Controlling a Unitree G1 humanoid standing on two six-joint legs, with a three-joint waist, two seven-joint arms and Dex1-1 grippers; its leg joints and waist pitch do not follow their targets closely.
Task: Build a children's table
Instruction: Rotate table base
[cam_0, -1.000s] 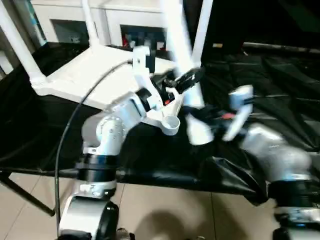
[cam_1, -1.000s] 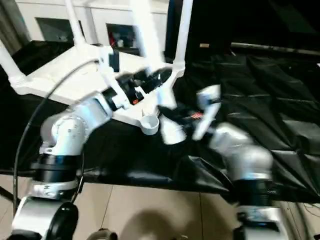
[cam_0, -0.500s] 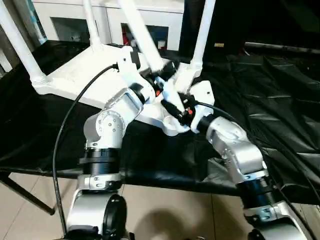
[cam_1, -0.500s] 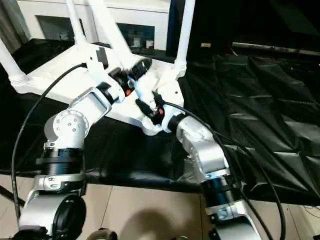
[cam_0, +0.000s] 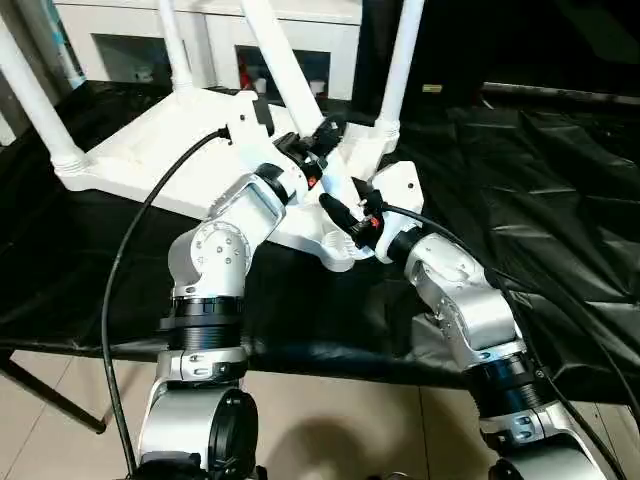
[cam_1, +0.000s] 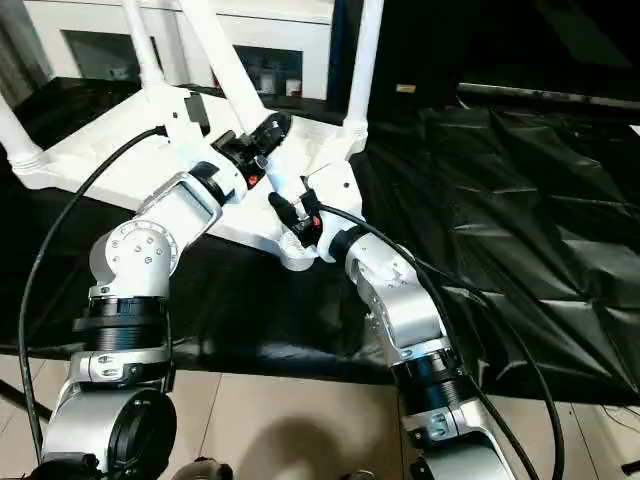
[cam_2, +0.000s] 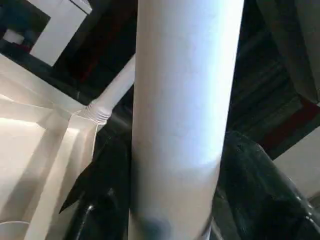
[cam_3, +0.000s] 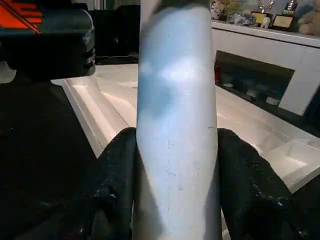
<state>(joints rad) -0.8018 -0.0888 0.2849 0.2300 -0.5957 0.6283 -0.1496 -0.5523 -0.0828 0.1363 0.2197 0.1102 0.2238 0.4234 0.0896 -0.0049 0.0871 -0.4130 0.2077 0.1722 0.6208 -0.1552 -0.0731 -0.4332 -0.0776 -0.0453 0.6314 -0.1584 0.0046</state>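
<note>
While the upturned tabletop (cam_0: 150, 150) lay on the desk (cam_0: 560, 200), both the right pincer (cam_0: 345, 212), nearest the empty corner socket (cam_0: 338, 250), and the left pincer (cam_0: 318, 140) clamped the leaning fourth leg (cam_0: 290, 70).

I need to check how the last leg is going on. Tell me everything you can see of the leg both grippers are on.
The fourth leg is a long, smooth white tapered tube, plastic by its look. It leans, its top running out of the picture, its lower end at the near corner socket of the upturned tabletop. The left gripper has its black fingers either side higher up; the right gripper clasps it near the base. Whether it is seated cannot be told.
</note>
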